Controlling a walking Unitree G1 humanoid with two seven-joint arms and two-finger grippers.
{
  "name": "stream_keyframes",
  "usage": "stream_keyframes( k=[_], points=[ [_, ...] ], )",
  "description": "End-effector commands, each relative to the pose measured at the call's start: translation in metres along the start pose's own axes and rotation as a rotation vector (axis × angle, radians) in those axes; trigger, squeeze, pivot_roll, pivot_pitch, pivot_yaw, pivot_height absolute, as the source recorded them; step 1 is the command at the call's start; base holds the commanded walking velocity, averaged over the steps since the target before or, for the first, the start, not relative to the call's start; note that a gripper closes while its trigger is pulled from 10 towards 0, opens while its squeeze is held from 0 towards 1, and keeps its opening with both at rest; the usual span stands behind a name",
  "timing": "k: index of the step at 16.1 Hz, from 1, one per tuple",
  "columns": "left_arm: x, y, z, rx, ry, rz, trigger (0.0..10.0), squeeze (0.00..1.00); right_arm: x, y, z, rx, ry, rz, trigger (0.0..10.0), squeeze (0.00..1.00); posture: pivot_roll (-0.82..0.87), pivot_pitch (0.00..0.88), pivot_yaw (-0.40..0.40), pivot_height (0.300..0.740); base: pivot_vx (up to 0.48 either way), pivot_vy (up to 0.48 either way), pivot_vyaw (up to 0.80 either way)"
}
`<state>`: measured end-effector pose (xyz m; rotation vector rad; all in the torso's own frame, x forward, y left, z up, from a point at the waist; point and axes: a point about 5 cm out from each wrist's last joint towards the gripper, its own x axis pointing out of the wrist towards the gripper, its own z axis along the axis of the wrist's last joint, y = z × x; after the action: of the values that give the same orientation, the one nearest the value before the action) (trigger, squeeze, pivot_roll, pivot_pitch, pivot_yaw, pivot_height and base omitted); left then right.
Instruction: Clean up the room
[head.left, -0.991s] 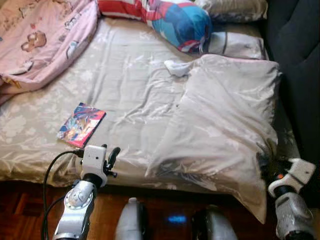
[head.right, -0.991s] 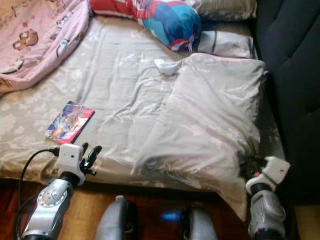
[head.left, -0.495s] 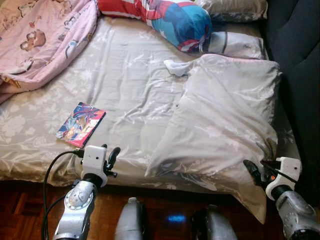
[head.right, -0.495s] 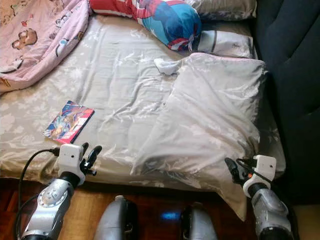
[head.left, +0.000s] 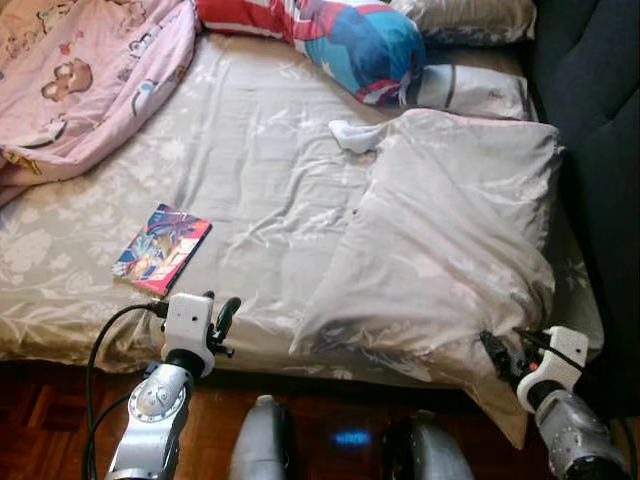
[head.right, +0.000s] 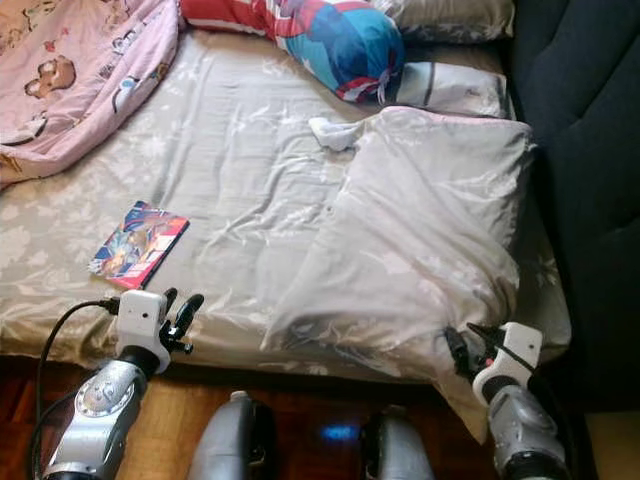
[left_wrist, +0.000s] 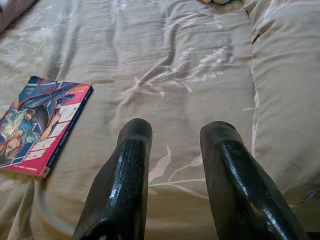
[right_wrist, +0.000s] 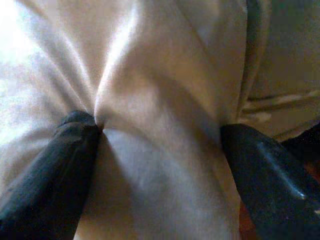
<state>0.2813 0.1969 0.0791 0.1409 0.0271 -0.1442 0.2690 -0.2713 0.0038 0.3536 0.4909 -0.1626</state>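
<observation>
At bed's edge, right gripper (right_wrist: 160, 150) fingers (right_wrist: 50, 175) straddle beige pillow (head.left: 450, 240)

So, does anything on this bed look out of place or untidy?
Yes. A large grey pillow lies askew, its corner hanging over the bed's near edge by the right gripper. A colourful book lies loose on the sheet, and a small white sock sits mid-bed.

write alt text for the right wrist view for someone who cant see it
The right gripper has its two black fingers spread open, with a fold of the beige pillow bulging between them. One finger presses into a crease of the fabric. Past the pillow's edge lies a strip of the bed sheet.
</observation>
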Motion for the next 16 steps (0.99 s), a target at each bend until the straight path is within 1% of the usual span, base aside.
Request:
stream_keyframes(
  k=[1,2,3,4,8,12,16],
  points=[
    [-0.007,0.002,-0.009,0.004,0.036,0.001,10.0,0.00,-0.008,-0.003,-0.036,0.045,0.131,-0.027,10.0,0.00,0.15,0.296,0.061,0.660,0.000,0.000,0.00],
    [-0.008,0.002,-0.009,0.004,0.037,0.004,10.0,0.00,-0.007,0.000,-0.040,0.062,0.139,-0.017,10.0,0.00,0.15,0.296,0.061,0.660,0.000,0.000,0.00],
    [-0.008,0.002,-0.009,0.005,0.037,0.004,10.0,0.00,-0.006,0.006,-0.042,0.038,0.130,0.004,3.5,0.00,0.15,0.296,0.062,0.660,0.000,0.000,0.00],
    [-0.010,0.002,-0.010,0.006,0.038,0.004,10.0,0.00,-0.006,0.010,-0.047,0.036,0.149,0.017,0.0,0.00,0.16,0.296,0.064,0.660,0.000,0.000,0.00],
    [-0.013,0.006,-0.011,0.014,0.044,0.009,10.0,0.00,-0.006,0.017,-0.059,0.059,0.187,0.010,0.0,0.00,0.17,0.299,0.070,0.660,0.000,0.000,0.00],
    [-0.014,0.010,-0.010,0.022,0.049,0.013,10.0,0.00,-0.008,0.015,-0.062,0.067,0.185,-0.031,0.0,0.00,0.17,0.299,0.076,0.660,0.000,0.000,0.00],
    [-0.015,0.012,-0.010,0.028,0.053,0.015,10.0,0.00,-0.008,0.008,-0.059,0.059,0.163,-0.090,0.0,0.00,0.17,0.299,0.079,0.660,0.000,0.000,0.00]
  ],
)
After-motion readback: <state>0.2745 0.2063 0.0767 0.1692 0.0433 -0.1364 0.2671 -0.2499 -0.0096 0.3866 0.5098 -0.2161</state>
